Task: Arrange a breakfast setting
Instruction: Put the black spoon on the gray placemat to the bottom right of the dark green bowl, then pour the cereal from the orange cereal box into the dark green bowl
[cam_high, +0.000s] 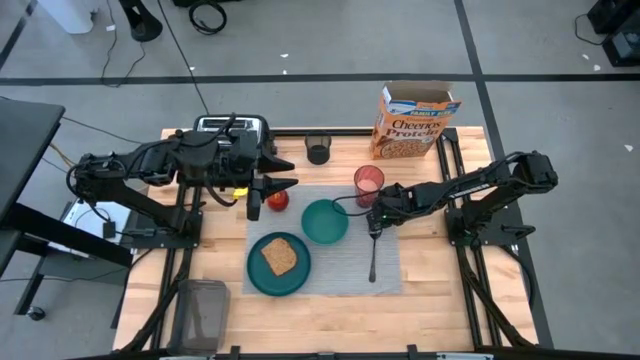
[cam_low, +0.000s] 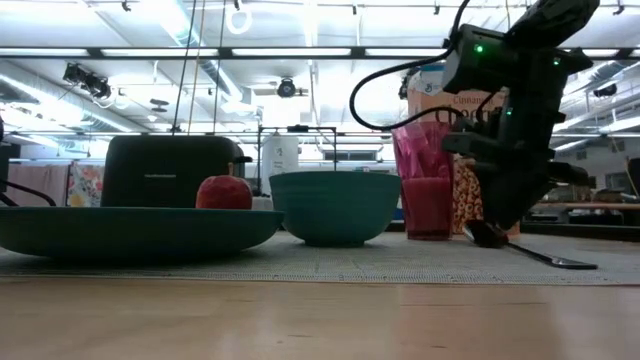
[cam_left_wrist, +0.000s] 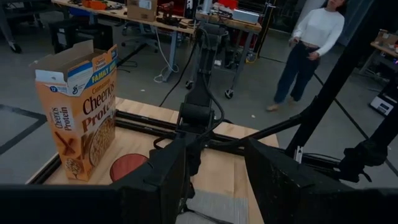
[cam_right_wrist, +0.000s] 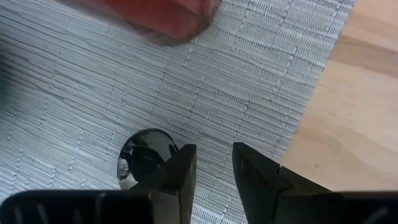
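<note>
A grey ribbed placemat (cam_high: 335, 262) lies mid-table. On it are a teal plate (cam_high: 262, 278) with a toast slice (cam_high: 279, 257), a teal bowl (cam_high: 324, 221), a pink cup (cam_high: 368, 183), a red apple (cam_high: 277, 199) and a metal spoon (cam_high: 372, 258), which lies flat. The Cheerios box (cam_high: 412, 122) stands at the far right. My right gripper (cam_high: 375, 224) points down over the spoon's bowl end (cam_right_wrist: 144, 155); its fingers are slightly apart, with bare mat between them (cam_right_wrist: 214, 165). My left gripper (cam_high: 283, 175) hovers open and empty just beyond the apple. My right gripper has one finger (cam_right_wrist: 180, 165) right beside the spoon's bowl (cam_right_wrist: 140, 158), coming from above. I cannot tell whether it touches. The spoon lies on the placemat, its handle (cam_low: 555, 262) toward the near edge.
A black toaster (cam_high: 232, 128) and a small black cup (cam_high: 318, 150) stand at the far edge. A clear container (cam_high: 203, 310) sits at the near left. Bare wood lies right of the mat (cam_high: 430, 270). A person (cam_left_wrist: 311, 50) stands in the room beyond.
</note>
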